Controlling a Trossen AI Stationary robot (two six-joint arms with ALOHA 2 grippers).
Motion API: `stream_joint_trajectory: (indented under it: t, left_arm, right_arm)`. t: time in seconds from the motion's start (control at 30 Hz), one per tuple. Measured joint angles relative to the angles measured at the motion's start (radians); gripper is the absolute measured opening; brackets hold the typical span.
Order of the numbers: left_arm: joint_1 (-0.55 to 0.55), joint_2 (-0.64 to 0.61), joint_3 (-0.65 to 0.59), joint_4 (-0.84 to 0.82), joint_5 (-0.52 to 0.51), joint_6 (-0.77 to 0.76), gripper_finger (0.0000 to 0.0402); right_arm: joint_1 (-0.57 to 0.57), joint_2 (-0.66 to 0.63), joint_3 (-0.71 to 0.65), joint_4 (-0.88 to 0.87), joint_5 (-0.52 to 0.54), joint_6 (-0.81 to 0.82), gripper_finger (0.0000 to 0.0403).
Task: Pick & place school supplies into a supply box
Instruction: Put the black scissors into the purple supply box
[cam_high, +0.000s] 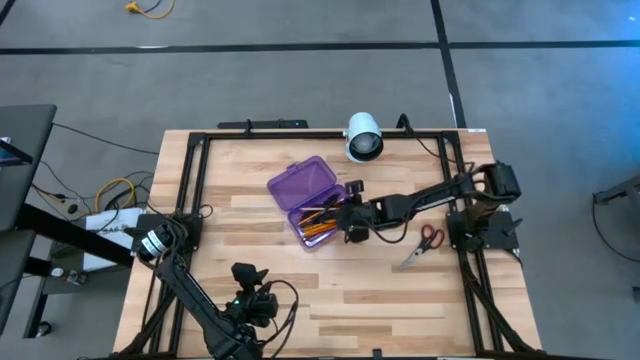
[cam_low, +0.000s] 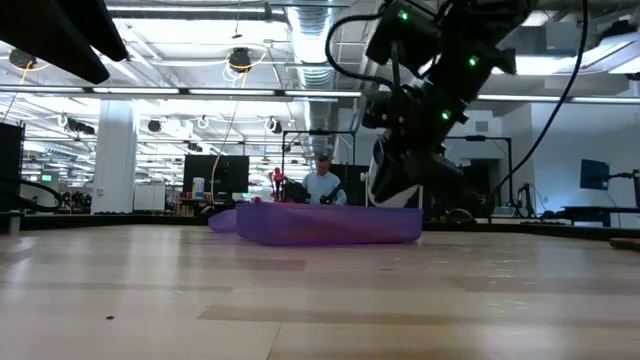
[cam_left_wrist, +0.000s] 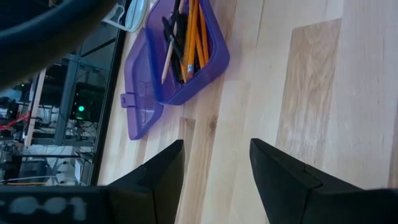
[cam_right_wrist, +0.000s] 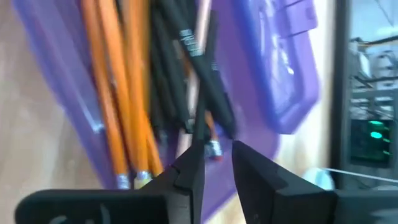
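Pale wooden table (cam_high: 330, 290) fills the overhead view, ringed by a black frame, with grey floor around it. Near its middle lies an open purple supply box (cam_high: 305, 198) with its lid folded back, holding orange pencils (cam_right_wrist: 115, 93) and black pens (cam_right_wrist: 186, 68). Directly over the box hangs the right gripper (cam_right_wrist: 214, 165), its fingers slightly parted with nothing between them. Red-handled scissors (cam_high: 424, 243) lie on the table beside the right arm. At the near edge hangs the left gripper (cam_left_wrist: 216, 165), fingers partly open and empty.

Overhead, table-level and wrist views share the purple case (cam_high: 305, 198).
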Motion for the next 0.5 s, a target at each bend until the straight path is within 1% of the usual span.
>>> stream_joint_trajectory:
  t: [0.1,0.27,0.4,0.5]
  left_arm:
    - [0.0,0.0,0.0,0.0,-0.001,0.0,0.0176]
    - [0.0,0.0,0.0,0.0,-0.005,0.0,0.0176]
    - [0.0,0.0,0.0,0.0,-0.021,0.0,0.0176]
    - [0.0,0.0,0.0,0.001,-0.03,-0.004,0.0176]
  right_arm:
    - [0.028,0.0,0.059,-0.094,0.029,0.02,0.0079]
    - [0.102,-0.033,0.148,-0.289,0.031,0.103,0.0079]
    - [0.184,-0.09,0.166,-0.413,0.018,0.221,0.0079]
    - [0.262,-0.133,0.166,-0.527,0.016,0.356,0.0079]
